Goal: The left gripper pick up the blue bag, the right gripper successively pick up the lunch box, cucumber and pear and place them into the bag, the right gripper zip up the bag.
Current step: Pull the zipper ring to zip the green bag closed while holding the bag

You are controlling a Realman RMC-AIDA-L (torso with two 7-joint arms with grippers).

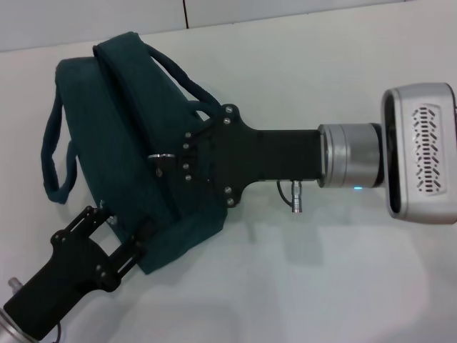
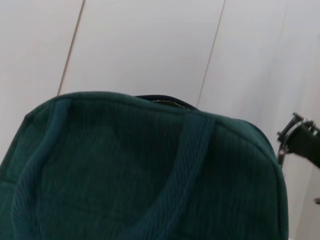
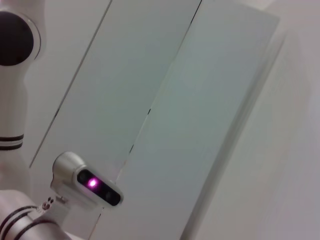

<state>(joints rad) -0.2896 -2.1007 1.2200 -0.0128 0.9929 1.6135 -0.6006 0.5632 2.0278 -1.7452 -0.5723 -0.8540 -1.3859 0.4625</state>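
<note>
Evidently late stage: blue bag (image 1: 121, 143) lies mid-left on white surface (image 1: 343, 271). Left end effector (image 1: 121, 239) is closing on bag's near corner. Right end effector (image 1: 168, 161) at zipper ring (image 1: 160, 157), clamped on it. Lunch box, cucumber, pear unseen, likely inside; zipping remains.

We see the dark teal-blue bag (image 1: 121, 143) as ribbed, matt woven cloth, with a shiny metal ring pull (image 1: 160, 157). The black right tool (image 1: 187, 161) looks matt with bright screws, its wrist (image 1: 350, 166) brushed silver metal, above a smooth white surface (image 1: 321, 286).

- A plain white counter (image 1: 335, 264) fills the head view.
- Pale wall panels (image 2: 145, 45) with thin vertical seams show in the wrist views.
</note>
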